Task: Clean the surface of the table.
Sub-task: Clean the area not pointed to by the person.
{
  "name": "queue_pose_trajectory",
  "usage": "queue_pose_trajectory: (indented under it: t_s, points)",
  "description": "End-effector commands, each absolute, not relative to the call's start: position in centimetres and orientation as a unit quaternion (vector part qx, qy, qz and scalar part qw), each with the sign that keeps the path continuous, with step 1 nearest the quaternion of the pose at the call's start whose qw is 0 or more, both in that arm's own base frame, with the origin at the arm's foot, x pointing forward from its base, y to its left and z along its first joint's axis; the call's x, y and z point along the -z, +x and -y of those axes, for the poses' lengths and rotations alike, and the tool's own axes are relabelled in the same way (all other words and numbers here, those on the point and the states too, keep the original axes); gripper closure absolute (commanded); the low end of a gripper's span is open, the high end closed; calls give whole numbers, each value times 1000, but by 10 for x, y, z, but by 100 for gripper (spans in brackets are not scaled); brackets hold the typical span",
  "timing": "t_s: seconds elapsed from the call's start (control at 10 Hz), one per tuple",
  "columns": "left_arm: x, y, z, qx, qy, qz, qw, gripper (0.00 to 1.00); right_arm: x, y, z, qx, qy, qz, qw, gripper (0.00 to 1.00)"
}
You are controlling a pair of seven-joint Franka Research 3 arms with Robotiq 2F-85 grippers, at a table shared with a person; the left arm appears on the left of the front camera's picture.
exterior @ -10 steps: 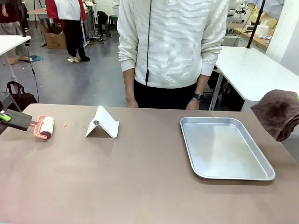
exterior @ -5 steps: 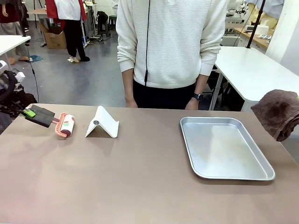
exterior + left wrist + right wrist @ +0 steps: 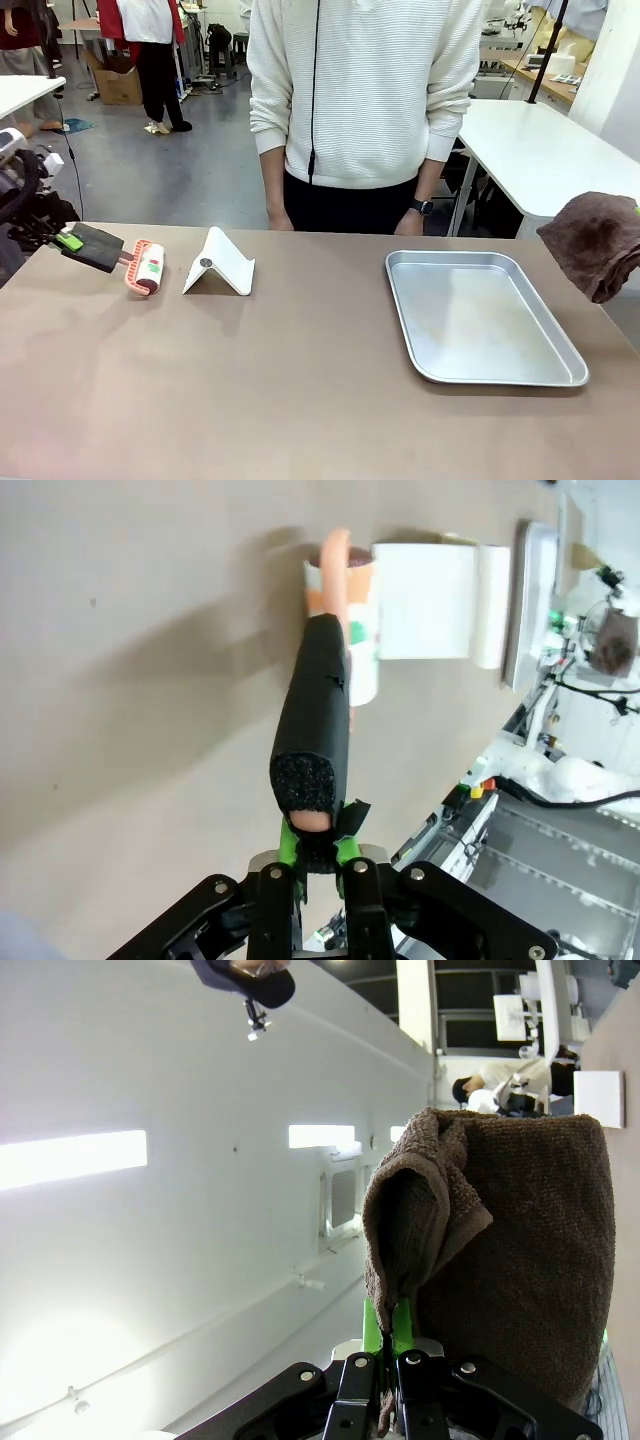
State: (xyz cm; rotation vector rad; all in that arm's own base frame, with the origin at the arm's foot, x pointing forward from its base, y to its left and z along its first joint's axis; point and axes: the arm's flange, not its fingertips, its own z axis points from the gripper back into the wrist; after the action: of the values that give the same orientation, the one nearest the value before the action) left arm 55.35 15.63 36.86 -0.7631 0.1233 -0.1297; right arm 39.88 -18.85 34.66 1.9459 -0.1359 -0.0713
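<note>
Down at the wrist, the left gripper is clenched on the end of a lint roller, its 2 green pads pinching the black foam handle. The handle runs straight out ahead of the fingers, and the orange-framed roll at its far end rests on the table, the wide brownish-tan top spreading beneath and beyond this gripper. Just past the roll, with a small gap between them, a white folded stand sits on the same top. Farther out from this gripper, well apart across the tabletop, lies a shallow metal tray. The right gripper is clamped on a brown cloth, which bunches over its fingers and hangs off the table's right edge, beyond the tray. Farthest off, a person in a white sweater stands at the table's far side.
</note>
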Motion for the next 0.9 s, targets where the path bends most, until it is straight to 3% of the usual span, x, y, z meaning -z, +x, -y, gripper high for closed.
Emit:
queue_pose_trajectory:
  t_s: [0.0,0.3,0.8]
  points:
    - [-409,496,-172,132,-435,2,891,84,-351,401,187,34,826,60,560,97]
    - [-457,416,-203,231,-513,93,822,84,-351,401,187,34,826,60,560,97]
    - [-453,316,-210,256,-518,71,813,84,-351,401,187,34,826,60,560,97]
